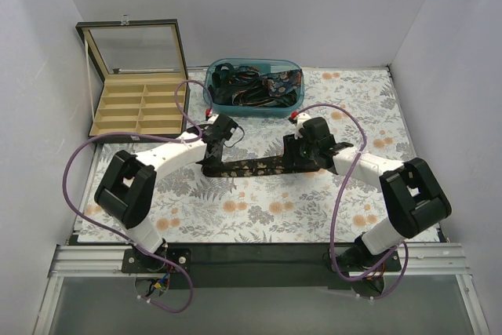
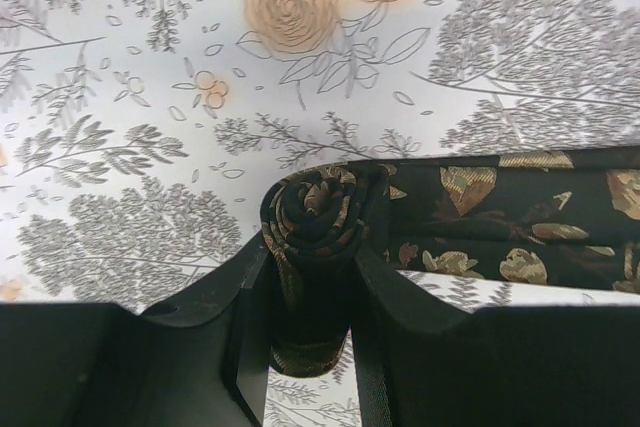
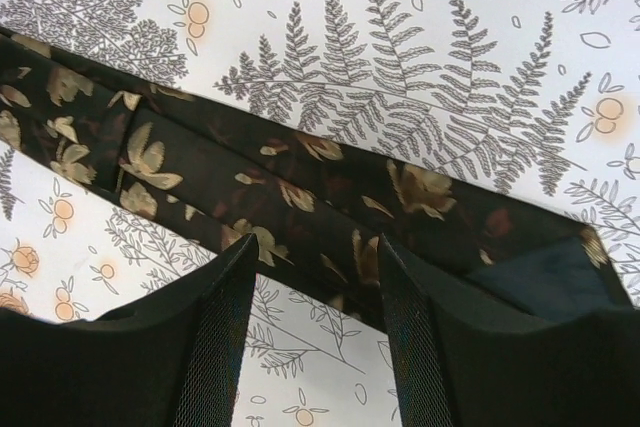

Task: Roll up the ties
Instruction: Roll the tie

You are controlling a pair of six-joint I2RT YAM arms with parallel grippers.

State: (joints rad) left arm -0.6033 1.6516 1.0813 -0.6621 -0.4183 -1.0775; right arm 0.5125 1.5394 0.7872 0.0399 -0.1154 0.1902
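A dark tie (image 1: 259,165) with gold leaf patterning lies flat across the floral cloth between my two arms. Its left end is wound into a small roll (image 2: 322,209). My left gripper (image 2: 310,292) is shut on that roll, one finger on each side, and the unrolled length (image 2: 510,222) runs off to the right. My right gripper (image 3: 318,257) stands open over the tie (image 3: 300,187) near its wider end. Its fingertips (image 3: 243,257) reach the near edge of the fabric, with bare cloth showing between them. From above, the left gripper (image 1: 212,151) and right gripper (image 1: 300,153) sit at opposite ends of the tie.
A blue plastic bin (image 1: 292,105) holding several more ties stands at the back centre. An open wooden box (image 1: 99,107) with empty compartments and a raised glass lid is at the back left. Purple cables (image 1: 74,170) loop beside both arms. White walls close in the sides.
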